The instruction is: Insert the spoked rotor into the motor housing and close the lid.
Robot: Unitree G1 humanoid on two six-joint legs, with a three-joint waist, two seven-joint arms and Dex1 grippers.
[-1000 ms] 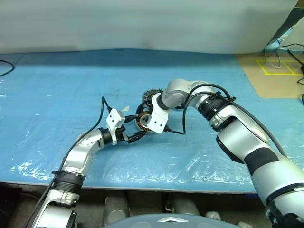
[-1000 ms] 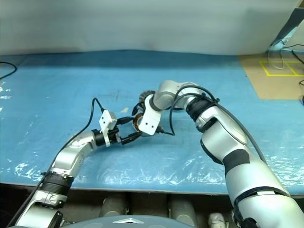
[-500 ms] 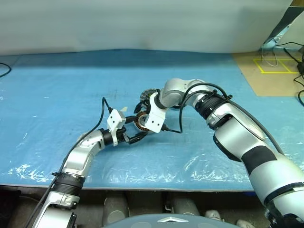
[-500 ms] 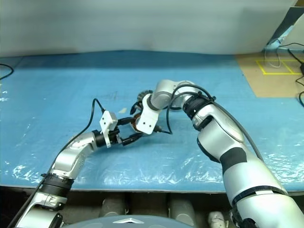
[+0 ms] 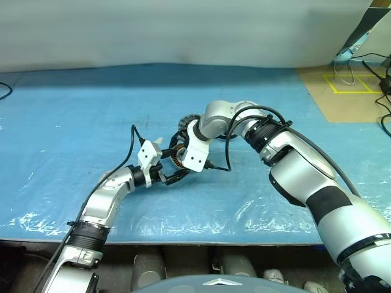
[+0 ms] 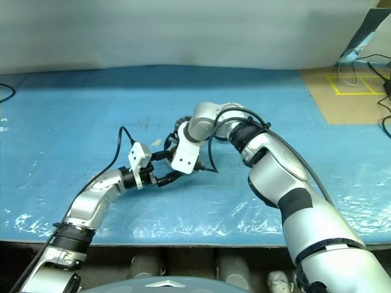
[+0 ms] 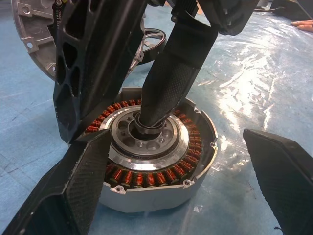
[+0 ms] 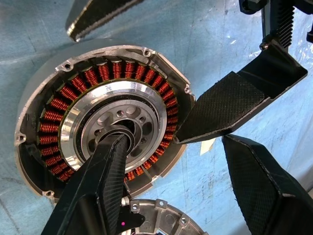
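The motor housing, a silver-walled puck with a ring of copper windings, sits on the blue sheet and also shows as the motor housing. My left gripper is open and straddles it, one finger on each side. My right gripper is open and points down. One of its fingers has its tip in the housing's dark centre, and the other stays outside the wall. Just behind the housing lie the spoked rotor and the ribbed silver lid. In the left eye view the housing sits between both hands.
A blue plastic sheet covers the table, with its front edge close to me. A brown board with yellow tape and cables lies at the far right. A pale wall runs along the back.
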